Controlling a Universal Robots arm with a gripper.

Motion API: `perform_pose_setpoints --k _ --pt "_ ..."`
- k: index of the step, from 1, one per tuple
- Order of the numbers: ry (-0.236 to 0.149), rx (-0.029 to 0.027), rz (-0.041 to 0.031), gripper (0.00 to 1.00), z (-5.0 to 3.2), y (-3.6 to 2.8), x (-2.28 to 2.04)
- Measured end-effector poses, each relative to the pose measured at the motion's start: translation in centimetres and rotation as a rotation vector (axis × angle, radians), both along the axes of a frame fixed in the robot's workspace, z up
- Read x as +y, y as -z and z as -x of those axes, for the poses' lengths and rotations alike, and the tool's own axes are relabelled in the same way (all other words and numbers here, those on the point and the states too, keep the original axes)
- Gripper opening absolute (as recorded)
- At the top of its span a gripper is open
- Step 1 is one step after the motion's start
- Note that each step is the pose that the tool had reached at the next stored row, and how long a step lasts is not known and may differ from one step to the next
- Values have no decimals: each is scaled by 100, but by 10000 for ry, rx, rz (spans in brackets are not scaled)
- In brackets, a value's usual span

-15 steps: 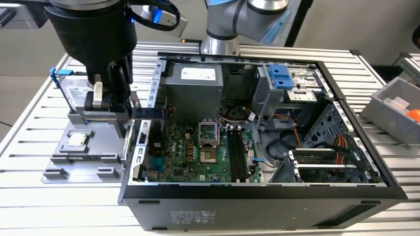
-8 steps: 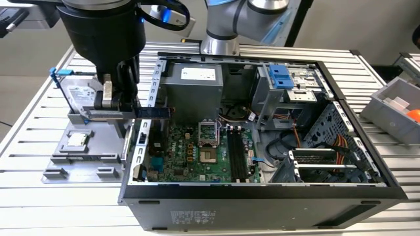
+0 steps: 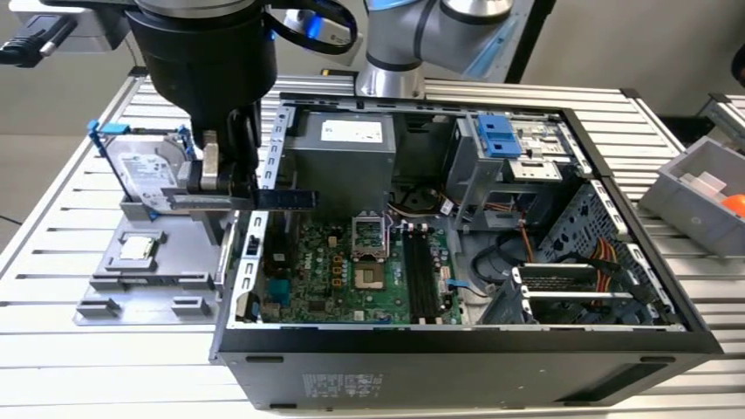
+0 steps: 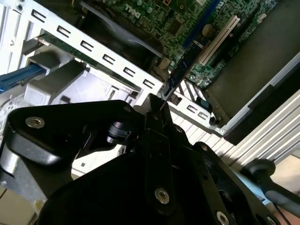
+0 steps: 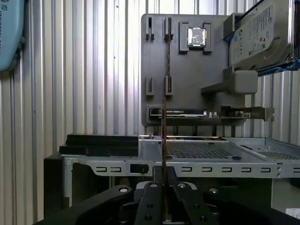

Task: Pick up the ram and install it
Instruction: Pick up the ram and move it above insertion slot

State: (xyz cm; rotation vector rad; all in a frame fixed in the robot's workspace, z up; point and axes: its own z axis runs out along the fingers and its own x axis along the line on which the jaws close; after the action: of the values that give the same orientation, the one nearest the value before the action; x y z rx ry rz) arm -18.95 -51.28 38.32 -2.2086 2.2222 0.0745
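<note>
Black two-fingered claw [image 3: 229, 194] clamped on the long, thin dark blue ram stick [image 3: 286, 198], held level above the exterior view's left wall of the open black computer case [image 3: 466, 362]. I'd say that keeps its contact edge free. The first wrist view shows the stick edge-on [image 5: 164, 136], straight between the fingers [image 5: 153, 190]; the exterior view shows its flat face.

Counted: 1 ram [image 3: 285, 198] | 1 hard drive [image 3: 146, 164] | 1 processor [image 3: 136, 249] | 1 computer case [image 3: 466, 358] | 1 grey bin [image 3: 686, 188]

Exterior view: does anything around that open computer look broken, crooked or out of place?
Nothing stands out. The ram sits level in the gripper, over the computer case wall on the exterior view's left; the motherboard looks intact.
</note>
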Motion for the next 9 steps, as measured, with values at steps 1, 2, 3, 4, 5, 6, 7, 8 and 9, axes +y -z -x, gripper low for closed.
perform_pose_setpoints --k 1,2,3,4,5,6,7,8,9 --pt "1 0 0 0 -14 0 2" --pt "0 -2 -3 0 -28 1 2" --pt "0 0 0 0 -43 0 4" --pt "-1 -1 -1 0 -57 1 5" --pt "-1 0 -1 0 -71 0 6" --pt "-1 0 0 0 -85 0 7" --pt "-1 -1 -1 0 -100 1 7" --pt "-1 0 -1 0 -114 1 8" --pt "-1 1 1 0 -129 0 9"
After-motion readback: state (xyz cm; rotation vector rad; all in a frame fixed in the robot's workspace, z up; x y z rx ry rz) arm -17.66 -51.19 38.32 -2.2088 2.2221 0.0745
